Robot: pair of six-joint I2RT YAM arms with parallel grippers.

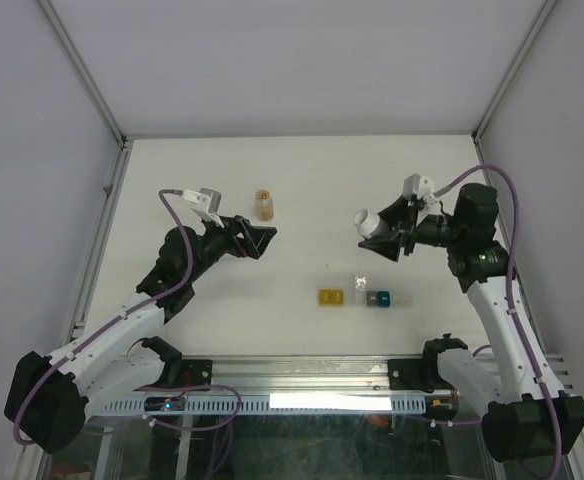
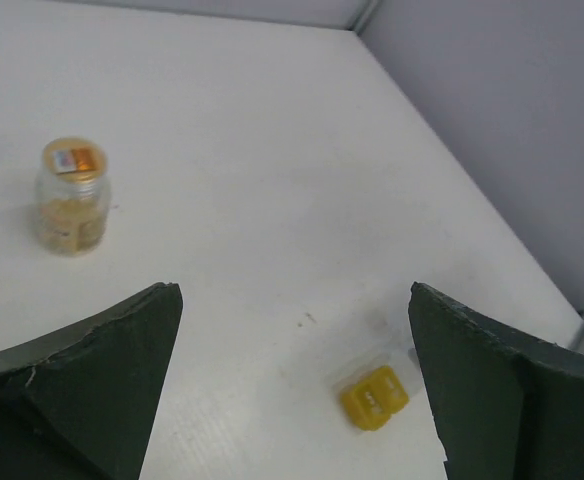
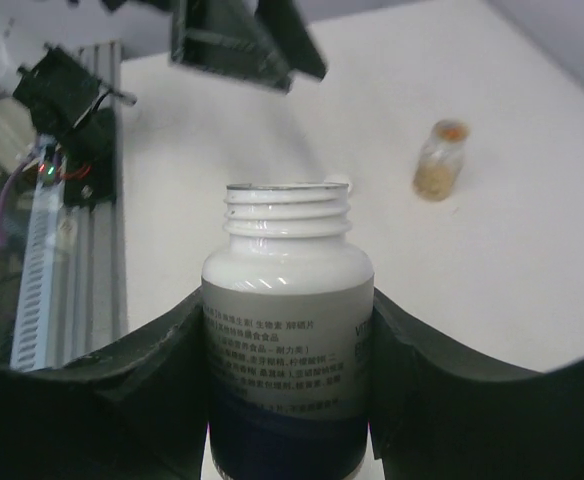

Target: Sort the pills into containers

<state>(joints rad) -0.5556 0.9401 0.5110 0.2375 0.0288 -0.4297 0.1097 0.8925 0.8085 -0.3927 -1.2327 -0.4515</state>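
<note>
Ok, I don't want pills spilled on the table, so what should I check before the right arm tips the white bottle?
1. Grip on the white pill bottle: ok, the right gripper has a finger on each side of it.
2. Cap off: ok, the threaded neck is open.
3. Bottle mouth above the containers: not ok, the top view shows it off the strip, toward the far side.
4. Container lids open: cannot tell, too small.
5. Left gripper out of the way: ok, it is open, empty and off to the left.
6. Small amber bottle clear of the strip: ok, it stands apart.
</note>
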